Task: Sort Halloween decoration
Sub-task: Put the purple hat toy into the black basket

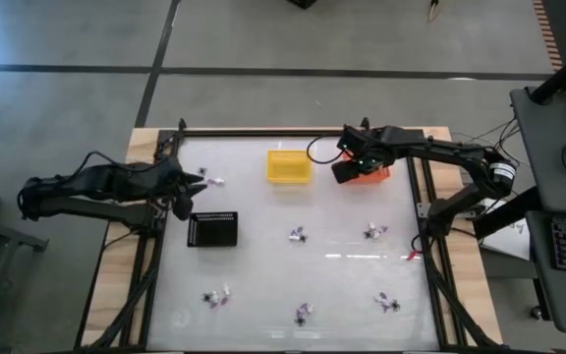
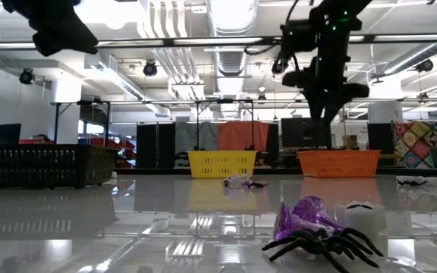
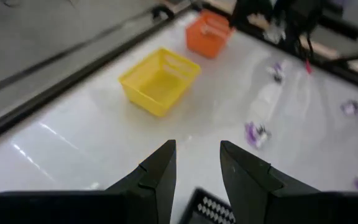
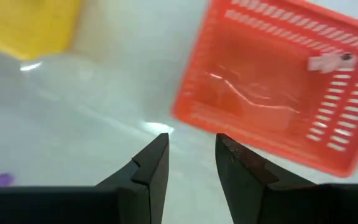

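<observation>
Progress slight: I see one white trinket (image 4: 329, 60) in the orange basket (image 4: 272, 93); six trinket clusters (image 1: 298, 234) scattered across the bench (image 1: 263, 285). Right hand (image 4: 191, 165) and left hand (image 3: 197, 171) both open, empty.

Open tabletop is seen between the yellow basket (image 1: 289, 166) and the black tray (image 1: 212, 229). Right of the yellow basket, passage is blocked by the orange basket (image 1: 369, 173), with trinkets (image 1: 297, 234) scattered below it.
</observation>
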You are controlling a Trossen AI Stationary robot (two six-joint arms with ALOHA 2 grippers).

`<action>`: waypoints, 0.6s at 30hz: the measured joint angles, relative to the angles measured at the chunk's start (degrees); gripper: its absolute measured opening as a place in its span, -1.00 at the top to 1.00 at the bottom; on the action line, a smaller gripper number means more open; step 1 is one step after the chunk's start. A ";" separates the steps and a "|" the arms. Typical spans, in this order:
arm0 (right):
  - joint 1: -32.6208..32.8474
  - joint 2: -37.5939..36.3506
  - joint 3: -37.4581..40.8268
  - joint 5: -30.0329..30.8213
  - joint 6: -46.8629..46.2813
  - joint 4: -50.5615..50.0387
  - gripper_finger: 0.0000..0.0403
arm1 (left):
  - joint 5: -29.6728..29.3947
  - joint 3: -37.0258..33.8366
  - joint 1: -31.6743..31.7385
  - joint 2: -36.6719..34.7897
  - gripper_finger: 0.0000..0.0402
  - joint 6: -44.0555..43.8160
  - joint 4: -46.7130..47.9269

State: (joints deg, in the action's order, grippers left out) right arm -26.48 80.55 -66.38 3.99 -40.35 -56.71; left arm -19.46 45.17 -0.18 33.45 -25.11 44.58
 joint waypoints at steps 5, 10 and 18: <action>4.80 0.13 -1.62 -0.11 -0.23 0.13 0.39 | 5.46 -0.50 -0.01 3.05 0.47 1.78 0.06; 8.46 0.13 -1.93 -0.02 -3.34 0.23 0.39 | 15.71 -1.74 0.01 5.94 0.47 1.60 0.62; 10.47 0.15 -1.91 0.04 -6.09 0.23 0.39 | 29.00 -3.64 -1.84 10.31 0.47 0.58 2.95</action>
State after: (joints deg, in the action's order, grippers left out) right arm -16.01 80.71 -68.29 4.03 -46.44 -56.49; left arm 9.53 41.53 -2.02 43.76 -24.53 47.53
